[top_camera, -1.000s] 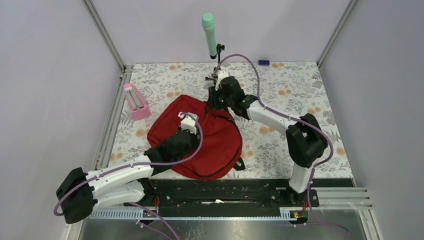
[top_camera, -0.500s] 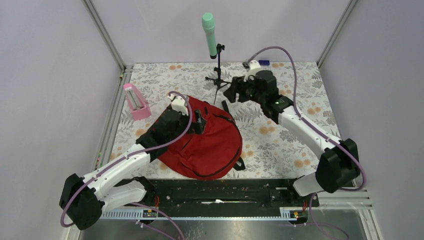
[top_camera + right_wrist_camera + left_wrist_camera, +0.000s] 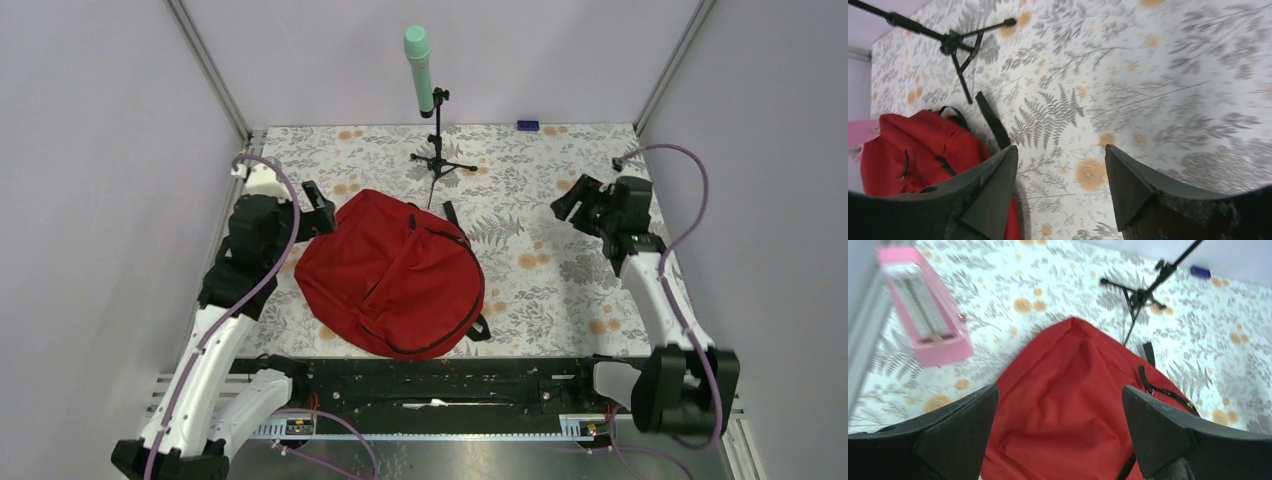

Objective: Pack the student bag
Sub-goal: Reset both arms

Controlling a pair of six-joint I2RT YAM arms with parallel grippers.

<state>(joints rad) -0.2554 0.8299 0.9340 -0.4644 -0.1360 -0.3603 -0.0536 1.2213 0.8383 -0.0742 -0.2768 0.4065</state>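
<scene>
The student bag [image 3: 392, 275] is a big red backpack with black straps, lying flat in the middle of the flowered table. My left gripper [image 3: 320, 208] hovers just off its upper left corner, open and empty. In the left wrist view the bag's red cloth [image 3: 1083, 365] fills the space below the wide-apart left gripper [image 3: 1059, 390]. My right gripper [image 3: 568, 208] hangs over bare table to the right of the bag, open and empty. The right wrist view shows the right gripper [image 3: 1060, 150] above the cloth pattern, with the bag [image 3: 913, 145] at the far left.
A green microphone [image 3: 418, 58] stands on a black tripod [image 3: 440, 163] behind the bag. A pink box-like object [image 3: 923, 315] lies at the left by the metal frame. A small blue item [image 3: 527, 125] sits at the back edge. A loose black strap [image 3: 993, 120] trails from the bag's top.
Both grippers have let go of the bag and opened. The left arm pulled back to the left, the right arm swung away to the right. The bag has settled flat.
</scene>
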